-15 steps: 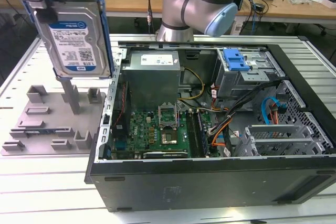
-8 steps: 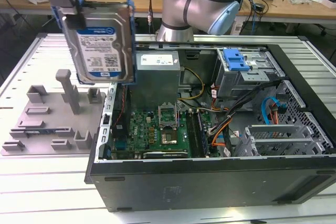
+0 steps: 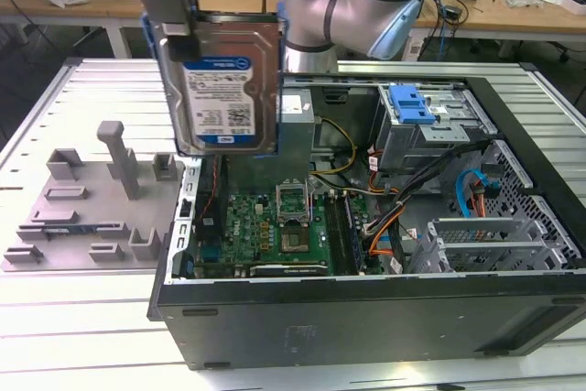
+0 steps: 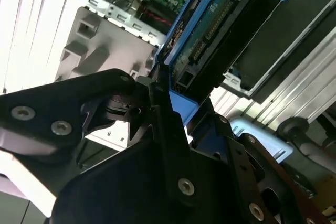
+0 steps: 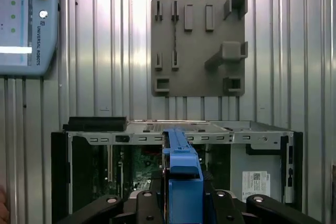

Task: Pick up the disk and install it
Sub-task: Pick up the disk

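While suspended in the air, stands upright with its label towards the exterior camera: flat rectangular silver-grey disk with a white-and-blue label and bright blue plastic carrier bracket. Hangs above the exterior view's left edge of the open black computer case. Taken at its upper end by the dark grey metal gripper, with black fingers clenched on the blue bracket's sides. Probably dense for its size, rigid, smooth-skinned and sensitive to knocks. Best held by the plastic frame, as now, and not by the exposed connector end.

Starting at the exterior view's left: grey moulded plastic tray with upright posts, flat on the ribbed aluminium table, just beside the case and apart from the disk. Next, below the disk, green motherboard on the case floor. Further right, orange and black cables strung across the interior, likely snag risks. Then grey metal drive cage topped by a small blue plastic latch piece. At far right, pale perforated metal bay against the case wall.
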### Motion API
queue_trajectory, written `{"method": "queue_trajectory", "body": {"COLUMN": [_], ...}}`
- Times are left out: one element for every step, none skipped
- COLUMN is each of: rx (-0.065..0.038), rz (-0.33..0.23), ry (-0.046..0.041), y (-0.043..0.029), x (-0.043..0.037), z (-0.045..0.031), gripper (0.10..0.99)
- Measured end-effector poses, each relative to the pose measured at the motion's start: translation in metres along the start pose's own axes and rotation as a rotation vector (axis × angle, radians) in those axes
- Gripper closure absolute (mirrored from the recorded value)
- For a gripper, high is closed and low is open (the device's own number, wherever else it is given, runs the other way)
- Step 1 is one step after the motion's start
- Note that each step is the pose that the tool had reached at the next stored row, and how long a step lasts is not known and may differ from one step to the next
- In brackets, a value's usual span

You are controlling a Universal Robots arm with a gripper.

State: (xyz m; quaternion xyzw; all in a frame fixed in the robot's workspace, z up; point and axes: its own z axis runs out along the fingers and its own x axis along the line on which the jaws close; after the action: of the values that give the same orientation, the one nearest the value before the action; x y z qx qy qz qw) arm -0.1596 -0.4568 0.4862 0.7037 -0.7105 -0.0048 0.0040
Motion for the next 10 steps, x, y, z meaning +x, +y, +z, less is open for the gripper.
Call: {"method": "queue_trajectory", "body": {"rx": [0.0,0.0,0.0,0.0,0.0,0.0,0.0,0.0,0.0,0.0], "rz": [0.0,0.0,0.0,0.0,0.0,0.0,0.0,0.0,0.0,0.0], "ry": [-0.0001,-0.0001,0.0,0.0,0.0,0.0,0.0,0.0,0.0,0.0], "y": [-0.0069,-0.0106,-0.0148,-0.0186,-0.0224,-0.0278,-0.0314,-0.0374,-0.0411,-0.0467], "x": [0.0024,0.0037,0.0052,0.0065,0.0079,0.0097,0.011,0.0131,0.0144,0.0163], "z": [0.0,-0.0001,-0.0002,-0.0002,-0.0003,-0.0004,-0.0004,-0.0005,-0.0005,-0.0006], "gripper": [0.718,0.718,0.718,0.718,0.718,0.718,0.718,0.718,0.718,0.718]}}
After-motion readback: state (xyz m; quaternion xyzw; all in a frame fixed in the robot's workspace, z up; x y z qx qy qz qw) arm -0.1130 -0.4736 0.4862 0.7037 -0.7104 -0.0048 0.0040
